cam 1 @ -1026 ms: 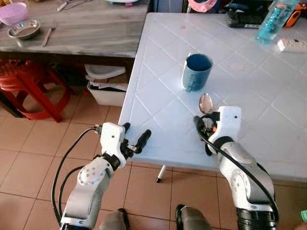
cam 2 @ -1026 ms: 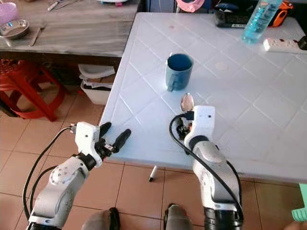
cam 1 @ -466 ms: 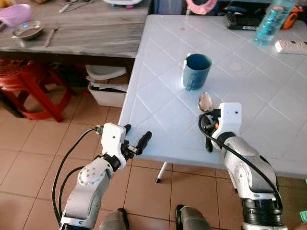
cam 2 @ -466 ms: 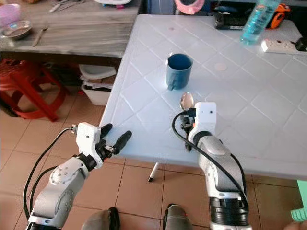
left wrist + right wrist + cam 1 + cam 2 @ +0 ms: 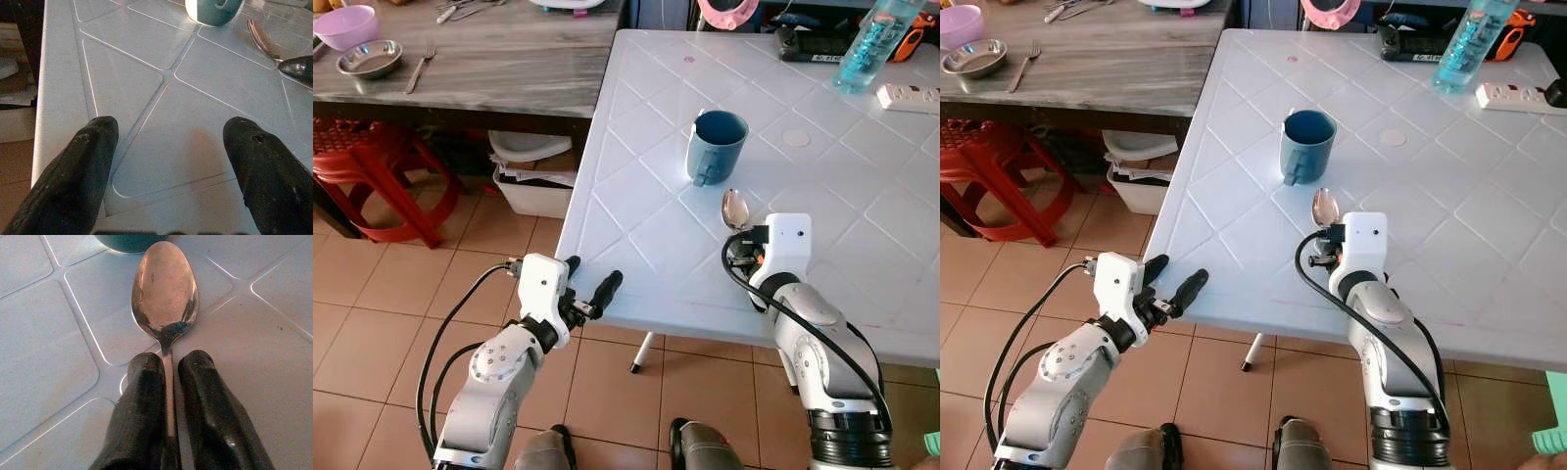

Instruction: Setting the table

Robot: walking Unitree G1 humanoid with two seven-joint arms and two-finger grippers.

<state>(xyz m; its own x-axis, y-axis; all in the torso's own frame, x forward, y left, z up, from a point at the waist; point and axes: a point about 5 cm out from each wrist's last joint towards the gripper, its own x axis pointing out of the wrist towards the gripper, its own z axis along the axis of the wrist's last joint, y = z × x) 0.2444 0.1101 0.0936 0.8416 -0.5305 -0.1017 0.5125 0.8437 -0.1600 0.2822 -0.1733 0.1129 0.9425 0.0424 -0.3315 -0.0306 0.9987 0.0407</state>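
Over the last second the spoon (image 5: 165,303) and right gripper (image 5: 167,377) have barely shifted; the fingers have closed on the handle. The bowl lies on the white table (image 5: 646,225) at 6 o'clock of the mug (image 5: 715,145). Lower the handle flat before releasing, keeping the bowl apart from the mug. The left gripper (image 5: 589,284) hovers wide open at the table's near edge.

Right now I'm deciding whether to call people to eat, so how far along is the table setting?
Early. Done: a blue mug stands on the white table. In hand: the right gripper is shut on a spoon, its bowl just short of the mug. The left gripper waits open at the table's edge. Left: a bowl and fork sit on the side counter.
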